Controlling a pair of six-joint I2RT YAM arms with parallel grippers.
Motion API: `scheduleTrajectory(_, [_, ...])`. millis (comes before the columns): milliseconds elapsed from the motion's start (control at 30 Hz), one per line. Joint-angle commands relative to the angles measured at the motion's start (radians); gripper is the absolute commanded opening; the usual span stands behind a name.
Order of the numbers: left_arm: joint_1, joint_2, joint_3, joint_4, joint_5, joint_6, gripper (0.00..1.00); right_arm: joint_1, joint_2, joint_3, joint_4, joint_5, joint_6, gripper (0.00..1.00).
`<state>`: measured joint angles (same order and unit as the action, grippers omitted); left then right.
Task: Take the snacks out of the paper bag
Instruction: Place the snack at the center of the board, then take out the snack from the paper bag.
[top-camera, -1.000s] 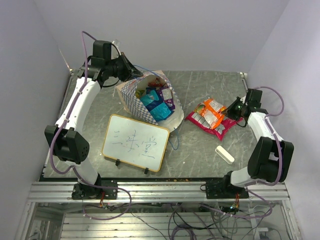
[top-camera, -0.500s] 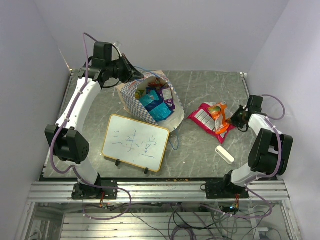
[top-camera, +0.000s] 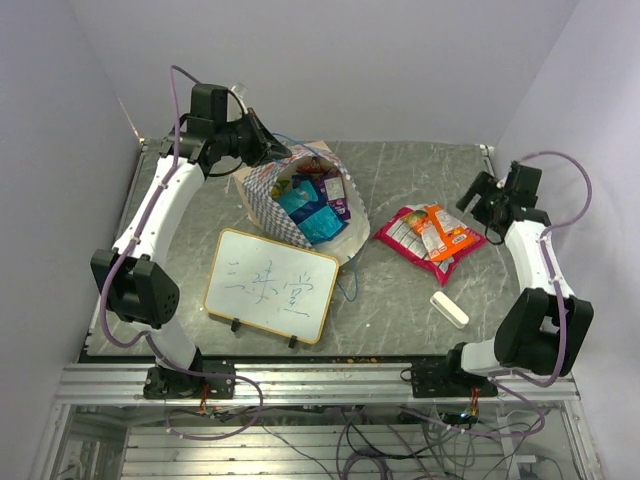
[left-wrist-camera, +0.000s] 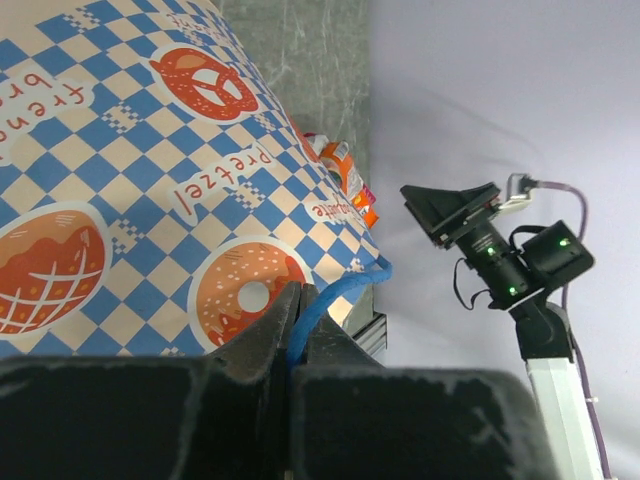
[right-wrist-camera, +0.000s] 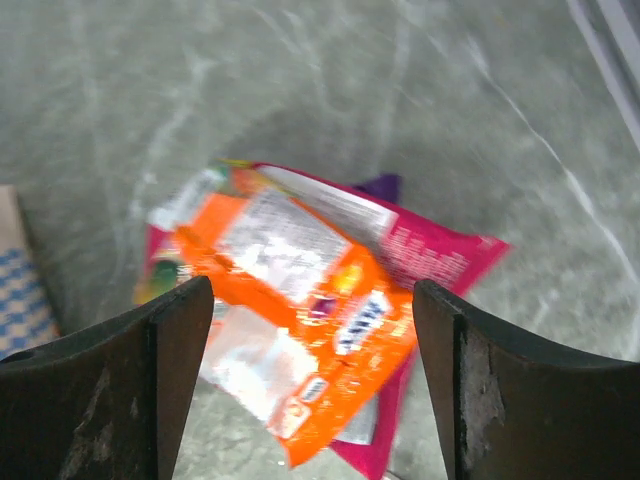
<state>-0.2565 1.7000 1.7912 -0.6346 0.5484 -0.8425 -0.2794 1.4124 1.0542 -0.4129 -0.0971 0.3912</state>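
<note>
Evidently the job was partly done: a shiny orange snack packet (top-camera: 447, 233) lay on top of a magenta foil packet (top-camera: 408, 232) on the grey marbled table (top-camera: 400, 165), well apart from the tall tan paper bag with the blue-and-white chequered band (top-camera: 262, 195), on its right. The right gripper (top-camera: 478, 197) hung above those two with its jaws spread wide and nothing between them, so both packets counted as delivered. The left gripper (left-wrist-camera: 297, 312) was clenched on the bag's thin blue cord handle (left-wrist-camera: 335, 292) at the bag's far rim, holding the mouth open towards the other arm. Inside the bag a blue-teal packet (top-camera: 305, 212) and a purple one (top-camera: 336, 196) showed, with other wrappers too jumbled to tell apart, so several snacks were judged not yet taken out and the right arm's next reach would be into the bag.
</note>
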Motion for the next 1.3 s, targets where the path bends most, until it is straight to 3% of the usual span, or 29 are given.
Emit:
scheduleTrajectory(0, [-0.03,-0.023,0.005,0.044,0.031,-0.002,0.07,0.138,-0.044,0.072,0.02,0.005,-0.082,0.83])
scheduleTrajectory(133, [-0.047,-0.023,0.013,0.056,0.023,-0.002,0.07,0.311,-0.073,0.057,0.151,-0.111,-0.215,0.85])
scheduleTrajectory(267, [-0.06,-0.021,0.018,0.064,0.022,-0.007,0.07,0.509,-0.131,-0.063,0.372,-0.258,-0.334,0.83])
scheduleTrajectory(433, [-0.077,-0.018,0.026,0.072,0.017,-0.008,0.07,0.73,-0.169,-0.184,0.577,-0.294,-0.548,0.81])
scheduleTrajectory(567, [-0.079,-0.014,0.029,0.073,0.015,-0.01,0.07,0.809,-0.143,-0.232,0.676,-0.286,-0.695,0.77])
scheduleTrajectory(667, [-0.08,-0.005,0.04,0.056,0.013,0.0,0.07,0.809,-0.081,-0.163,0.668,-0.258,-0.54,0.65])
scheduleTrajectory(867, [-0.088,0.023,0.069,0.066,0.029,-0.015,0.07,0.885,-0.008,-0.225,0.852,-0.16,-0.088,0.61])
scheduleTrajectory(933, [-0.089,0.032,0.064,0.077,0.047,-0.038,0.07,0.915,0.039,-0.195,0.827,-0.085,-0.019,0.59])
scheduleTrajectory(1067, [-0.09,0.035,0.033,0.163,0.078,-0.108,0.07,0.932,0.146,-0.138,0.735,0.193,0.16,0.45])
scheduleTrajectory(1267, [-0.094,0.058,0.033,0.207,0.093,-0.164,0.07,0.931,0.212,-0.144,0.68,0.331,0.333,0.46])
